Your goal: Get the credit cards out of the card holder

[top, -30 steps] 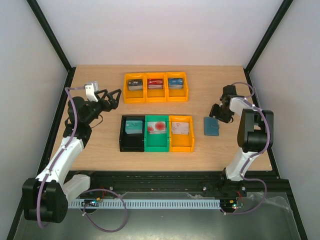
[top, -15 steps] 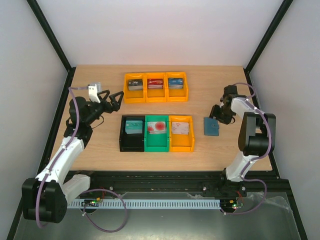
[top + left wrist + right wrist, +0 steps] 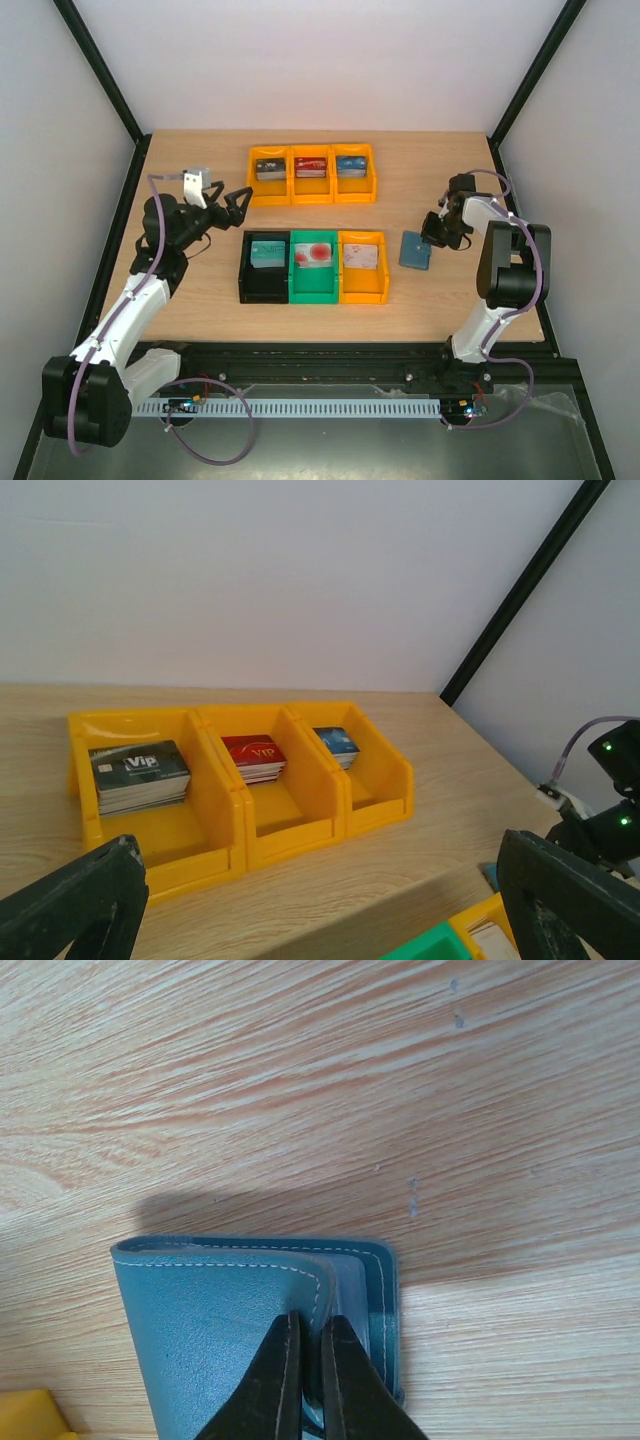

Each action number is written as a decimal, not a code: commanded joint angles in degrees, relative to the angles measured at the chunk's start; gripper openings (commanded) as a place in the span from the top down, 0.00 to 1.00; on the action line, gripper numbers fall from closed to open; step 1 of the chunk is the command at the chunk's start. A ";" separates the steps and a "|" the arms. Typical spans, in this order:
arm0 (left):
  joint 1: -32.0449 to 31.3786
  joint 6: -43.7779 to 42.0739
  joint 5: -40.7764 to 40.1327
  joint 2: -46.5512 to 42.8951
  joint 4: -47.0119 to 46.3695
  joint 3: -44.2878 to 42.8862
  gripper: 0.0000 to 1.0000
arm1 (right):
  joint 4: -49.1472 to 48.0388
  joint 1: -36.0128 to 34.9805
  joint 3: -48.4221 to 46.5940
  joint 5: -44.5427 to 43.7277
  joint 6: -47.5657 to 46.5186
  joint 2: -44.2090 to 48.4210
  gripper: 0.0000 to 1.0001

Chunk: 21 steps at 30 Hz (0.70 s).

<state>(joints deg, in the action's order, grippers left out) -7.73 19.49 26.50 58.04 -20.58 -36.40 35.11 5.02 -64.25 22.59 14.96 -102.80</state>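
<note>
- Pale wooden table (image 3: 420, 180): near row of black, green and orange plastic bins (image 3: 313, 296) at centre, and a far row of three orange bins (image 3: 311, 197) holding card stacks.
- Slate-blue stitched bifold card holder (image 3: 415, 251): lies with its cover partly lifted, just right of the near row.
- On its cover edge, the right gripper (image 3: 316, 1325) is pinched narrow. Judged step: opening the wallet. Next move calls for lifting the cover further while the base stays down.
- Far left, the left gripper (image 3: 238, 203) is spread wide, holding nothing.
- No credit cards visible inside.

arms (image 3: 128, 305): white links, black joints | cables (image 3: 149, 200): purple | left hand (image 3: 243, 204), right hand (image 3: 310, 1332): black
</note>
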 commanded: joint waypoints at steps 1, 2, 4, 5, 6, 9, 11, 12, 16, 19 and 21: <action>-0.42 -2.30 -0.01 -0.50 0.64 0.07 0.05 | 0.52 -0.53 1.00 1.46 -0.55 -0.54 0.98; -0.63 -2.34 0.32 -0.40 0.52 -0.07 0.05 | 0.23 -0.53 0.59 2.48 -0.56 0.45 0.98; -1.30 -3.05 0.90 -0.15 0.50 -0.27 0.06 | -0.39 -0.53 -0.48 5.27 -0.35 2.59 0.98; -1.75 -3.62 0.92 -0.13 0.58 -0.39 0.07 | -0.62 -0.53 -1.22 6.30 -0.29 3.58 0.99; -2.27 -4.44 0.84 -0.08 0.80 -0.46 0.08 | -0.75 -0.53 -1.92 7.28 -0.20 4.40 0.98; -3.95 -7.01 0.91 0.02 1.58 -0.64 0.09 | -0.31 -0.60 -3.93 9.67 -0.40 5.50 0.98; -5.05 -8.60 1.71 0.14 2.08 -0.74 0.11 | 0.51 -0.74 -5.34 11.50 -1.31 5.98 0.98; -5.65 -9.36 2.40 0.19 2.47 -0.75 0.12 | 0.82 -0.90 -6.08 12.15 -1.60 6.56 0.98; -7.44 -11.95 6.56 0.11 3.92 -1.01 0.14 | 1.54 -3.40 -10.80 13.54 -2.02 9.88 0.98; -7.86 -11.43 11.03 0.59 3.29 -1.33 0.12 | 2.68 -6.34 -16.28 13.55 -2.06 11.57 0.98; -7.93 -10.72 14.40 0.80 2.14 -1.81 0.06 | 3.46 -9.21 -20.30 14.09 -2.73 12.33 0.98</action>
<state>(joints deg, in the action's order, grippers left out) -15.27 9.54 33.28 58.33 -17.23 -36.47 36.51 0.10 -77.01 34.02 13.69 -94.54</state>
